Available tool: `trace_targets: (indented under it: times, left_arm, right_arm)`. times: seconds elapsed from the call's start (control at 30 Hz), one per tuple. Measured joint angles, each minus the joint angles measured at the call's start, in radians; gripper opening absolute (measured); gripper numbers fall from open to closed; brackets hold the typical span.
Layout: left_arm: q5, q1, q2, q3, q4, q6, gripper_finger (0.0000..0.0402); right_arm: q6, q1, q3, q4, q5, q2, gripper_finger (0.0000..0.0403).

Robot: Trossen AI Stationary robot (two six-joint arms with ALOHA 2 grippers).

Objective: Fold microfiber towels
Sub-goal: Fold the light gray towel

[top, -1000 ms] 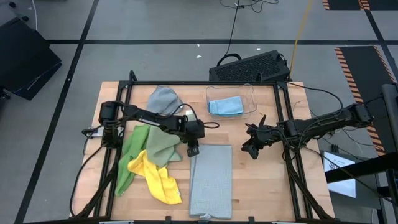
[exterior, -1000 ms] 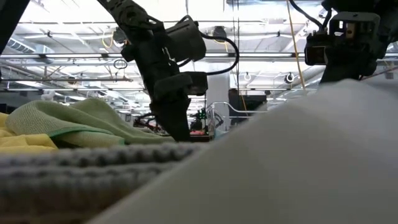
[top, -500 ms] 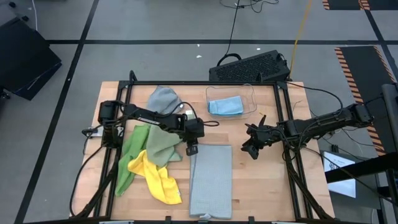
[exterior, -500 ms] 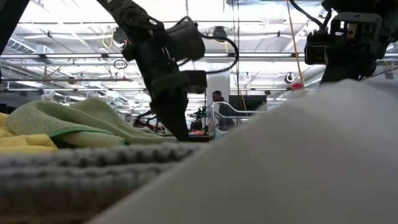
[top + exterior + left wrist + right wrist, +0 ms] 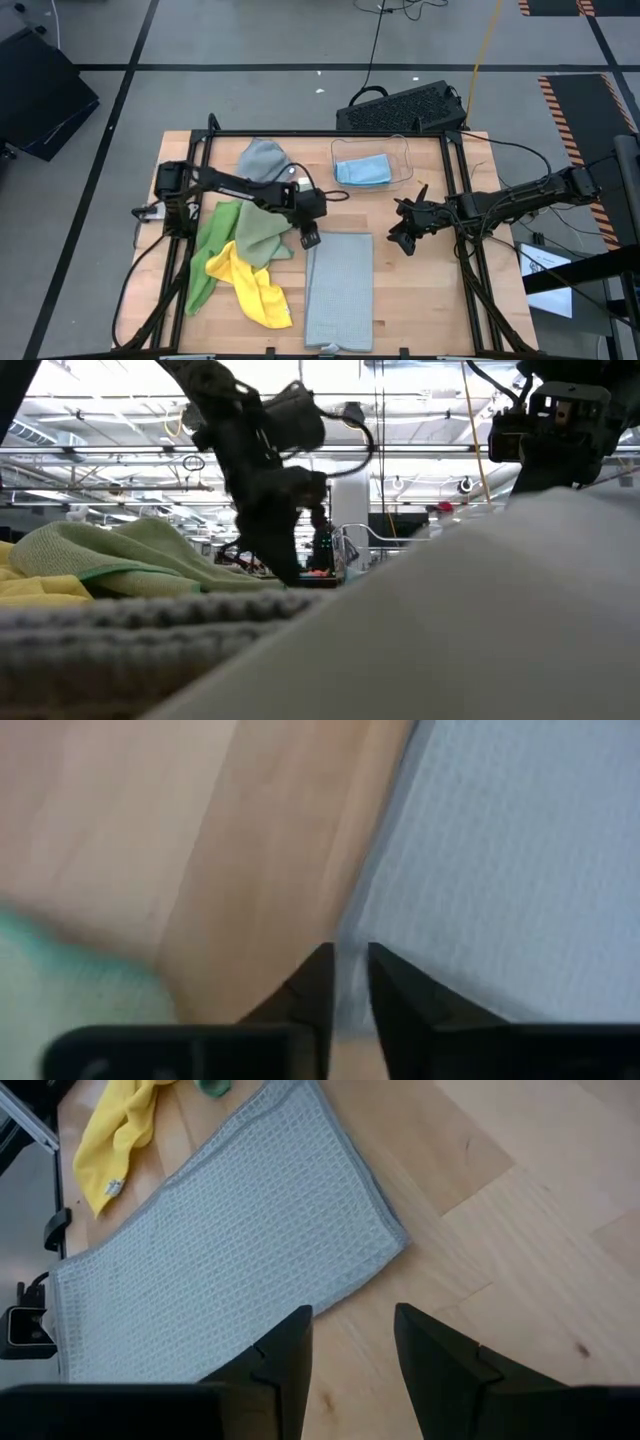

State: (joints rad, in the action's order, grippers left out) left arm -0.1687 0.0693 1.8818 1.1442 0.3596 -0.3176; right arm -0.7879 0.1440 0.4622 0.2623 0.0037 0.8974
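Observation:
A grey microfiber towel [image 5: 338, 290] lies flat as a long rectangle near the table's front middle; it also shows in the right wrist view [image 5: 200, 1270]. My left gripper [image 5: 309, 240] stands at its far left corner, pointing steeply down. Its fingers [image 5: 350, 970] are a narrow gap apart, with the towel's left edge [image 5: 352, 935] running up to that gap. My right gripper [image 5: 403, 240] hangs open over bare wood, right of the towel. To the left lie a sage green towel [image 5: 262, 232], a bright green towel [image 5: 210, 250] and a yellow towel [image 5: 255, 285]. My left gripper's fingertips [image 5: 318, 982] come down on a slant from above at the grey towel's left edge, close to its far corner. Whether they touch the cloth I cannot tell. The towel lies flat on the table.
A second grey towel [image 5: 265, 160] lies crumpled at the far left. A clear bin [image 5: 405, 160] at the far middle holds a light blue towel [image 5: 363, 172]. A black keyboard-like case [image 5: 405, 105] sits beyond the table's far edge. Bare wood shows to the towel's right.
My left gripper has stayed at the grey towel's far left corner and has rolled a little about its own axis. The towel lies as before.

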Motion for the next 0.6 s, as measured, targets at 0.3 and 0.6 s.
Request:
trace_targets:
  times: [0.3,0.6]
  left_arm:
    - [-0.006,-0.025,0.071,0.007,-0.062,0.054,0.0138]
    - [0.022,-0.016,0.063,0.006,-0.063,0.087,0.0034]
  right_arm:
    - [-0.010,0.000,0.000,-0.002,-0.004,0.000,0.0134]
    - [-0.011,0.000,0.000,-0.003,-0.004,-0.001,0.0134]
